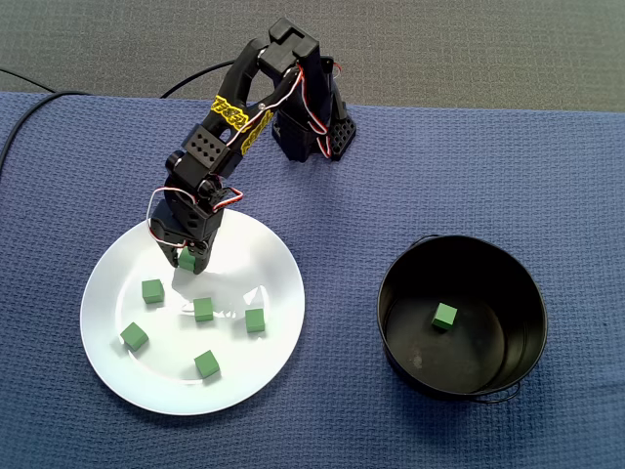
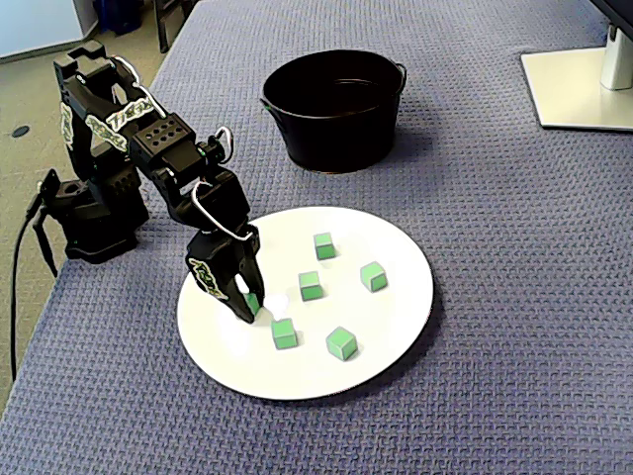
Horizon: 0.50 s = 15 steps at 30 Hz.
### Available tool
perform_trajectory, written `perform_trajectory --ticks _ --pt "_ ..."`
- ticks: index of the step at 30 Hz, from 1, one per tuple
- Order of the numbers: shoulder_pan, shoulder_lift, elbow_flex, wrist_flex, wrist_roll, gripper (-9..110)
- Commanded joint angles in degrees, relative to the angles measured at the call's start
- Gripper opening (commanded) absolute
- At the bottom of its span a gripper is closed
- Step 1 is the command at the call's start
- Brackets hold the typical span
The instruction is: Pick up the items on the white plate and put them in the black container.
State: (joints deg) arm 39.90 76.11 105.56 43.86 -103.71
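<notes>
Round black metal container (image 1: 508, 344) stands at the right of a fixed view, with one small green cube (image 1: 444, 316) on its floor, left of centre. Round white plate (image 1: 249, 269) is at the left, well apart from the container. It holds five loose green cubes (image 1: 203, 309) spread over its middle, none touching. A sixth, the gripped cube (image 1: 185, 256), is at the plate's upper left, low over it; contact with the plate can't be told. Black gripper (image 1: 187, 262) points down, jaws narrow and closed onto that cube. All cubes look alike: plain matte green, same size. Yellow tape strips (image 1: 234, 112) on the arm carry black print, unreadable. Dark blue waffle-weave cloth (image 1: 439, 166) lies under everything
</notes>
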Motion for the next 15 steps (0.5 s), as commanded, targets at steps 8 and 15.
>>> perform_trajectory --ticks 8,15 --pt "1.41 12.48 -27.33 16.79 24.87 0" --pt "-3.25 26.98 -45.09 9.93 54.76 0"
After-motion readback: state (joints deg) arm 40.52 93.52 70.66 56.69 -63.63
